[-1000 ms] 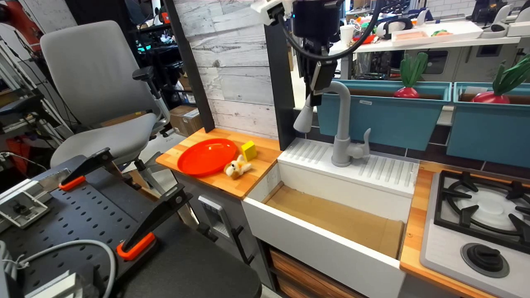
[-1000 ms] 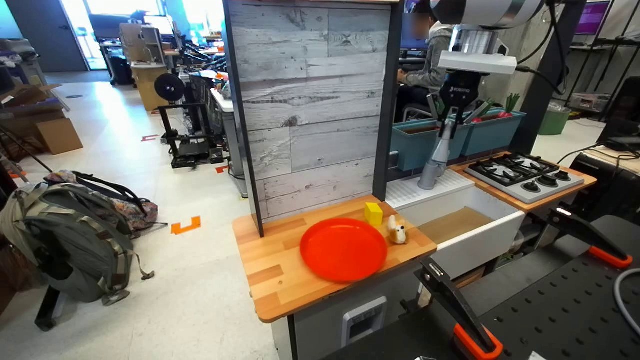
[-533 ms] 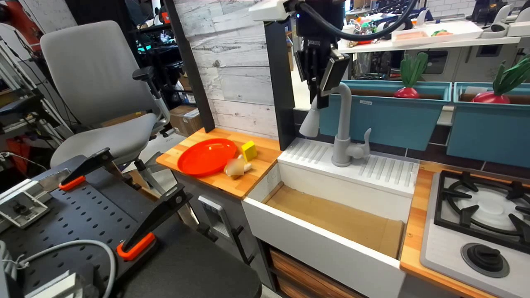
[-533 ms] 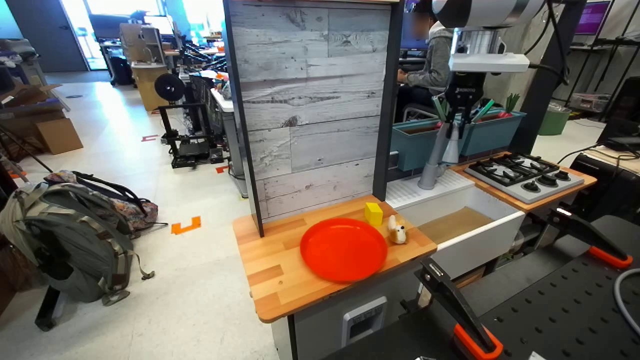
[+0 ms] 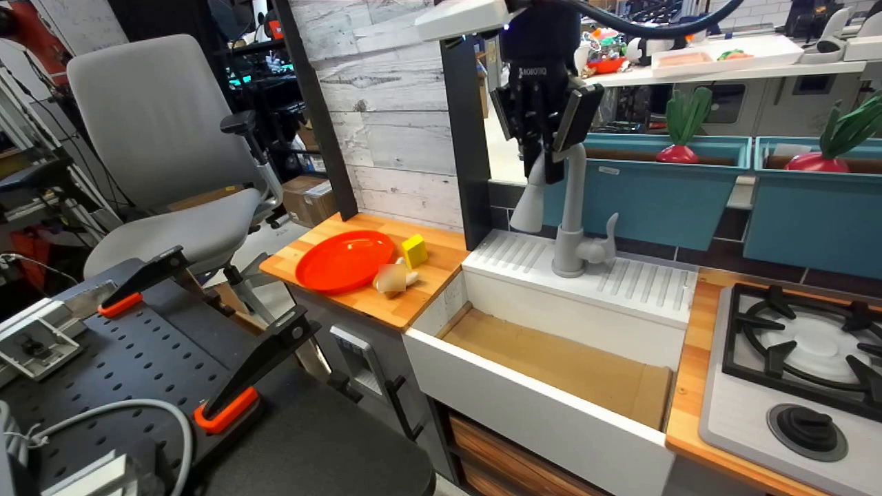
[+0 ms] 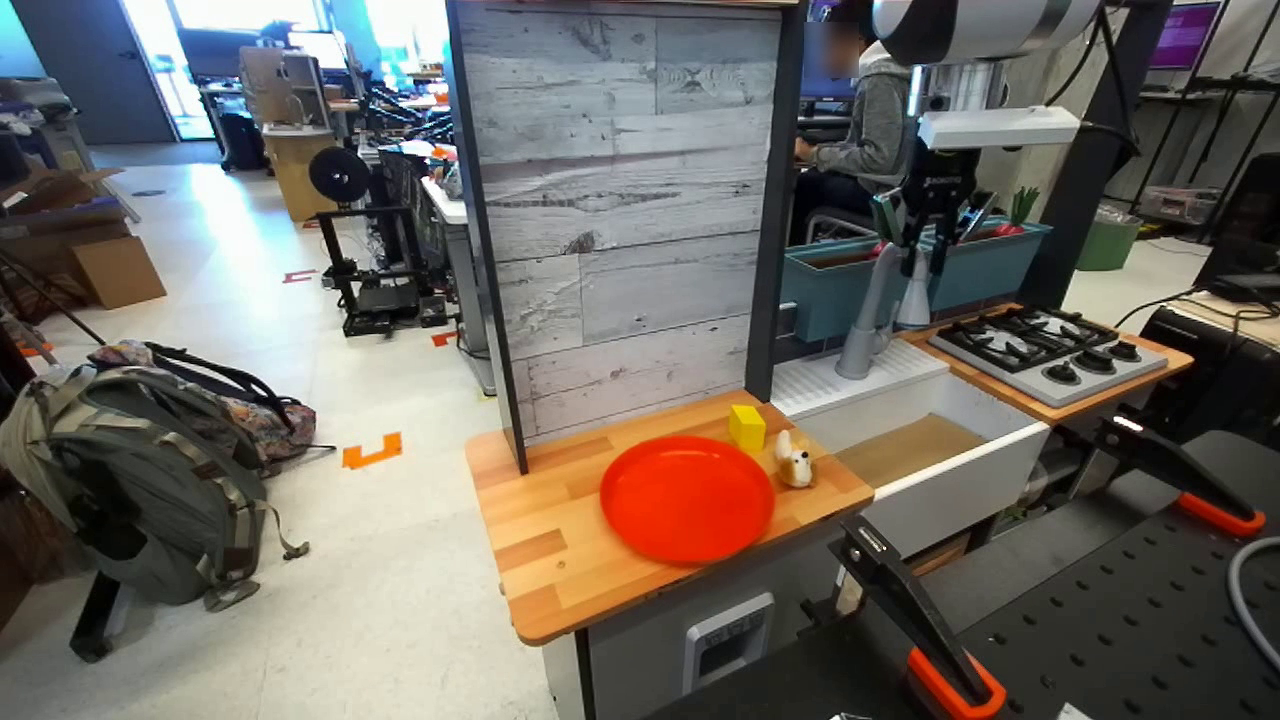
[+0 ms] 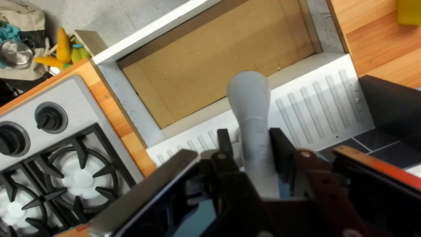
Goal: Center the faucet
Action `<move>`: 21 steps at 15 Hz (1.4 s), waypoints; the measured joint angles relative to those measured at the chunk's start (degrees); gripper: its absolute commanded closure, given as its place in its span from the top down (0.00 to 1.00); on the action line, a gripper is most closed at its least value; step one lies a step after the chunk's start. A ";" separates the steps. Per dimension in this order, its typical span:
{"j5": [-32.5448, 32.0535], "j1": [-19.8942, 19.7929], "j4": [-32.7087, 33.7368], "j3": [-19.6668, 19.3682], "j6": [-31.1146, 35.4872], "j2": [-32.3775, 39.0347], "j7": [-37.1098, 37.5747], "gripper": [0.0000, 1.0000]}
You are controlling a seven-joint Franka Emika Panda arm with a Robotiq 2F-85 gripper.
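The grey faucet (image 5: 572, 200) stands on the white ridged ledge behind the sink (image 5: 544, 386); it also shows in an exterior view (image 6: 862, 330). Its spout points to the plate side of the stem in an exterior view, with the flared head hanging down. In the wrist view the spout head (image 7: 249, 95) overlaps the sink's back edge. My gripper (image 7: 250, 131) is partly open around the spout. One finger touches or nearly touches the spout, and a small gap shows at the other finger. The gripper also shows in both exterior views (image 5: 543, 172) (image 6: 923, 265).
A red plate (image 5: 346, 260), a yellow block (image 5: 414, 251) and a small plush toy (image 6: 796, 462) are on the wooden counter. A stove (image 5: 792, 372) stands on the sink's other side. Blue planters (image 5: 637, 196) are behind the faucet. A dark post (image 5: 468, 138) stands near the gripper.
The gripper and the spout head have swung together to the right in both exterior views, away from the dark post. The faucet's base stays in place. The wrist has turned with the swing.
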 measured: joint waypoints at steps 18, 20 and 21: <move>9.74 -9.14 -13.19 7.55 17.39 -7.74 -9.11 1.00; 13.67 -10.74 -16.65 9.50 19.46 -11.72 -9.76 1.00; 15.37 -11.21 -18.73 10.31 20.14 -13.80 -10.08 1.00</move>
